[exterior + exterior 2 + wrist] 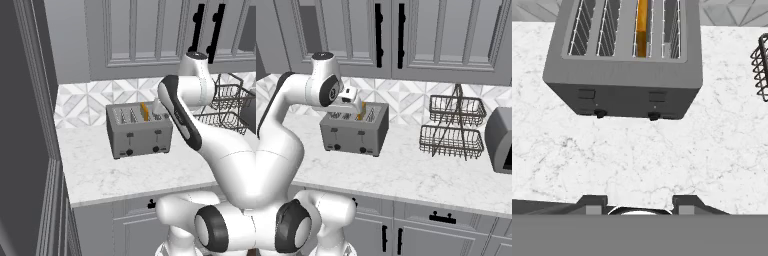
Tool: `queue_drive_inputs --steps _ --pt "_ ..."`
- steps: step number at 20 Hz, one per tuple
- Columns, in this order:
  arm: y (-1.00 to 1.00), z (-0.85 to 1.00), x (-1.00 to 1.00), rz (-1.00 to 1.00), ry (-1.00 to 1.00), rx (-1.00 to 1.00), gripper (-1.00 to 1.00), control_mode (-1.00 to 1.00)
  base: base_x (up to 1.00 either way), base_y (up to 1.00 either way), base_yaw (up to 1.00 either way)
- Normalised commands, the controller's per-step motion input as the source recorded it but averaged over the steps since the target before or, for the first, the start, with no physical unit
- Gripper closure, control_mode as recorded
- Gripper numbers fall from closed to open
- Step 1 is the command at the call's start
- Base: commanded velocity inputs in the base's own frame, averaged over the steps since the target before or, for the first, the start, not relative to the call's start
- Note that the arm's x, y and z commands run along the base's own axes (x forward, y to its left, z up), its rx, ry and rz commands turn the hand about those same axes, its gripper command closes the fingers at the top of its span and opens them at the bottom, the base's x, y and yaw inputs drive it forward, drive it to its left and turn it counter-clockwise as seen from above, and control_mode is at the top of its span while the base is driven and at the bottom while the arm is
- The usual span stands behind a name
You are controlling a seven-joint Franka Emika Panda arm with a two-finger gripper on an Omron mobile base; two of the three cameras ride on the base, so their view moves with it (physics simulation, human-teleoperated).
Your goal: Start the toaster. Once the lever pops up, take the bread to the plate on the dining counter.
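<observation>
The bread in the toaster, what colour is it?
Golden orange; the bread shows best in the hand view.

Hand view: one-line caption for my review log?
Looking down on the toaster on the marble counter, the bread standing in its third slot.

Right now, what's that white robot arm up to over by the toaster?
The arm's gripper hangs in front of the grey toaster on the marble kitchen counter. A slice of bread stands upright in the third slot from the left, poking up above the top. Nothing is in the gripper, and its jaws stand apart. A wire basket rack sits further along the counter. It looks as though the arm is lining up with the toaster's lever.
</observation>
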Motion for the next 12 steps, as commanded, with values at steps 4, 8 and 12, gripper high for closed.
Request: queue_drive_inputs --steps 4,8,12 --pt "-0.11 -0.05 0.00 0.00 -0.02 0.00 -1.00 -1.00 0.00 0.00 0.00" --pt "-0.16 -0.14 0.00 0.00 0.00 0.00 -1.00 -1.00 0.00 0.00 0.00" --pt "-0.09 -0.26 0.00 0.00 0.00 0.00 -1.00 -1.00 0.00 0.00 0.00"
